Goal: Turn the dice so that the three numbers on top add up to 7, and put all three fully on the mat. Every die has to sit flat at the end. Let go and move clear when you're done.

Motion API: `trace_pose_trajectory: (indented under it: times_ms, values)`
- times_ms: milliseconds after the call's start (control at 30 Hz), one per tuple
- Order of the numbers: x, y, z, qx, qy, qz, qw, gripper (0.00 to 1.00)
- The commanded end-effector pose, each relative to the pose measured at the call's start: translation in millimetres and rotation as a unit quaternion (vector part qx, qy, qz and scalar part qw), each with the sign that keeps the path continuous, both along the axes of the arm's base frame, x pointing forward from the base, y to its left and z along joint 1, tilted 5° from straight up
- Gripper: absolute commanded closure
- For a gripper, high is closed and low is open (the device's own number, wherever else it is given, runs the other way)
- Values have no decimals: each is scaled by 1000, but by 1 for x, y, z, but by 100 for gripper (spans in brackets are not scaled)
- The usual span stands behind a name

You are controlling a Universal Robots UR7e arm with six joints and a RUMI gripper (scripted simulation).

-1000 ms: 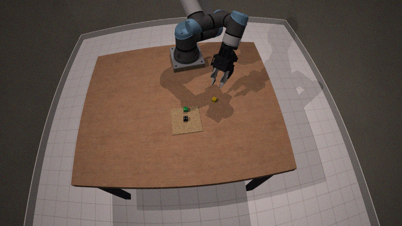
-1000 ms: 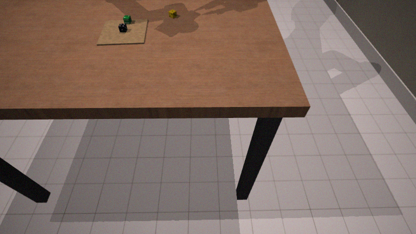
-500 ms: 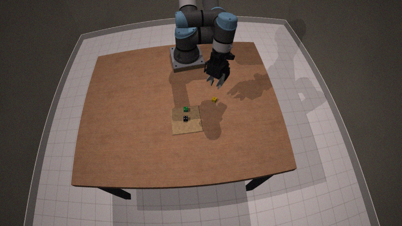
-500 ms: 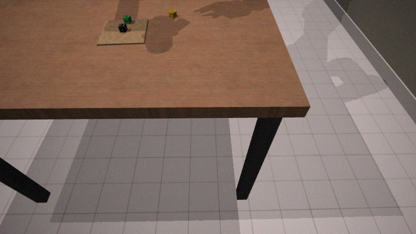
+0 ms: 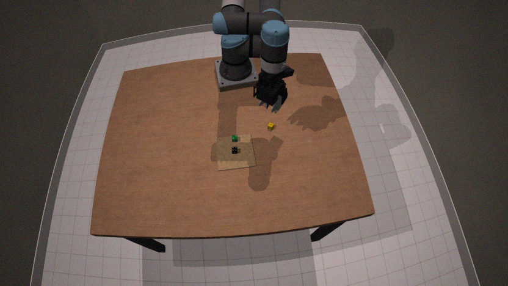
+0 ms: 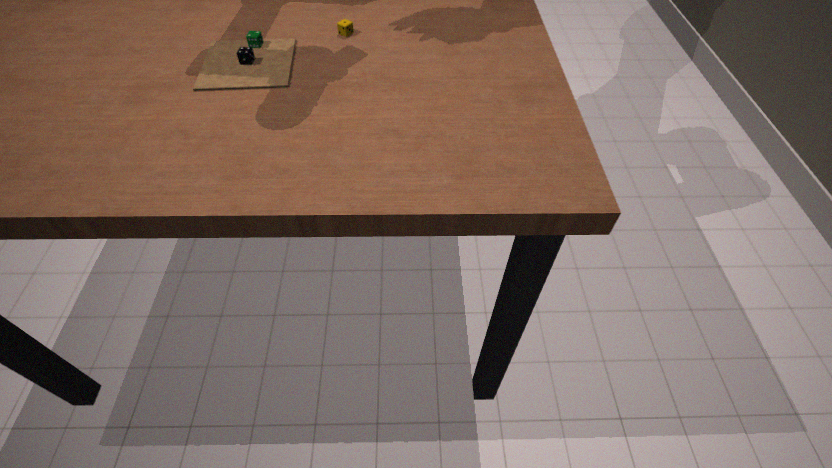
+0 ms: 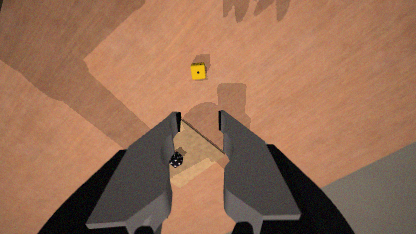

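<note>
Wood-grained tabletop [image 5: 159, 195] [image 6: 349, 145] [image 7: 300, 90] before you | centre of your top view: thin, tan, squarish mat [image 5: 245, 156] [image 6: 273, 64] [image 7: 197, 145] bearing black die [image 5: 234, 150] [image 6: 245, 55] [image 7: 176, 159], green die [image 5: 234, 138] [image 6: 254, 39] beyond | yellow die [image 5: 270, 126] [image 6: 345, 27] [image 7: 198, 72] off mat, upper right of it | your pincer [image 5: 268, 107] [image 7: 199, 112], above yellow die in frame: fingers narrowly parted, holding nothing | grey metallic base plate [image 5: 225, 86], upper centre

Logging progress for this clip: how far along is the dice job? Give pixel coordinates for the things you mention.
Partway. The green die [image 5: 234, 138] [image 6: 254, 39] and black die [image 5: 234, 150] [image 6: 245, 55] [image 7: 176, 160] sit on the mat [image 5: 235, 165] [image 6: 241, 83] [image 7: 192, 174]. The tool [image 5: 270, 106] [image 7: 199, 112] holds nothing. Left: bring over the yellow die [image 5: 270, 126] [image 6: 345, 27] [image 7: 198, 72], on bare wood; total unconfirmed.
</note>
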State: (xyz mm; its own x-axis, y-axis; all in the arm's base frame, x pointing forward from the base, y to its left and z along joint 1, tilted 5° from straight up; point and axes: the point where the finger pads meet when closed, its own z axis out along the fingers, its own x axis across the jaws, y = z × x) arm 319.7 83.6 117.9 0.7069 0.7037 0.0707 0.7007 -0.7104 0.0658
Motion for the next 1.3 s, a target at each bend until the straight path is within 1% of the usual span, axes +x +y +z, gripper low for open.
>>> trace_pose_trajectory:
  times_ms: [0, 833, 1067, 1267]
  values:
    - [1, 0, 1, 4, 3, 1, 1000, 0]
    - [1, 0, 0, 5, 3, -12, 1000, 0]
    - [1, 1, -1, 8, 3, -41, 999, 0]
    - [1, 3, -2, 12, 3, -84, 996, 0]
